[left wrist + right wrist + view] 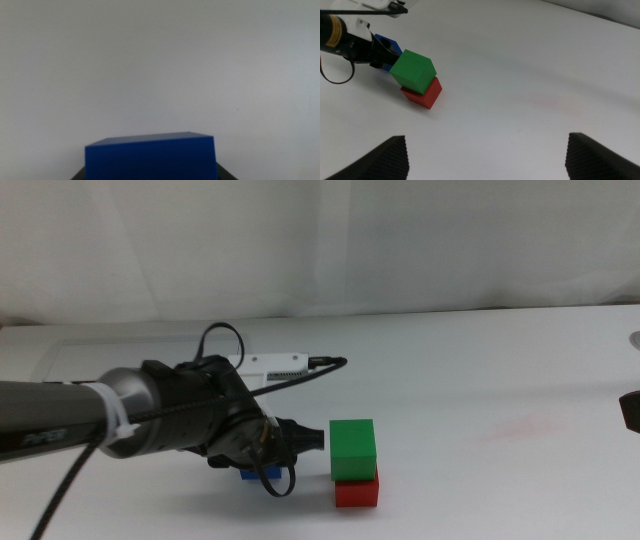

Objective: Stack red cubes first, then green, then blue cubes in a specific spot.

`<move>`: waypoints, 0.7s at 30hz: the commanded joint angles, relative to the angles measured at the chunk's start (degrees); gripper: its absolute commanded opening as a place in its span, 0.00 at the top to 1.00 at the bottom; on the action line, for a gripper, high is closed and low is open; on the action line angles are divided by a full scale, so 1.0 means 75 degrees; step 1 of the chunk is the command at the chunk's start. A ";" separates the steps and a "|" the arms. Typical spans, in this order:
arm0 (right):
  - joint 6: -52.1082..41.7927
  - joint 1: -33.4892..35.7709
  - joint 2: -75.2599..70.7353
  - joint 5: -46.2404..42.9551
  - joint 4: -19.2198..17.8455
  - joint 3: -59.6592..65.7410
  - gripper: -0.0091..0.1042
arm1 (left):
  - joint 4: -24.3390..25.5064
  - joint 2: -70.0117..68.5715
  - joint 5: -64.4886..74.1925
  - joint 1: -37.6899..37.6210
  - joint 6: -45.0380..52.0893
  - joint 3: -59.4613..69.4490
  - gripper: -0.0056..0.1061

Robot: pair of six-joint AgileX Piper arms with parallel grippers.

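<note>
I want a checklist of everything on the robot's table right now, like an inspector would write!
Surface: white tabletop, faint reddish smudge on it.
Job's things: green cube stacked on red cube; blue cube between the left gripper's jaws, beside the stack.
Clutter: white device behind the left arm.
Grippers: left gripper shut on the blue cube; right gripper open, waiting apart from the stack.
Cables: black cable looping over the left arm.
Surroundings: white backdrop.
</note>
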 commanded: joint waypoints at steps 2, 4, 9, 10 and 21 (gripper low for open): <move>-0.0009 -0.0053 -0.0014 -0.0037 0.0003 0.0035 0.18 | 0.0047 -0.0535 0.0176 0.0013 -0.0072 -0.0060 0.97; -0.0009 -0.0053 -0.0014 -0.0037 0.0003 0.0035 0.18 | 0.0047 -0.0935 0.0300 0.0013 -0.0014 -0.0060 0.97; -0.0009 -0.0053 -0.0014 -0.0037 0.0003 0.0035 0.18 | -0.0005 -0.2167 0.1166 -0.0129 0.0068 -0.0441 0.97; -0.0009 -0.0053 -0.0014 -0.0037 0.0003 0.0035 0.18 | -0.0140 -0.2626 0.1590 -0.0332 0.0256 -0.0721 0.97; -0.0075 -0.0053 -0.0014 -0.0144 0.0003 0.0035 0.18 | -0.0535 -0.2467 0.3256 -0.2402 -0.0403 -0.2785 0.97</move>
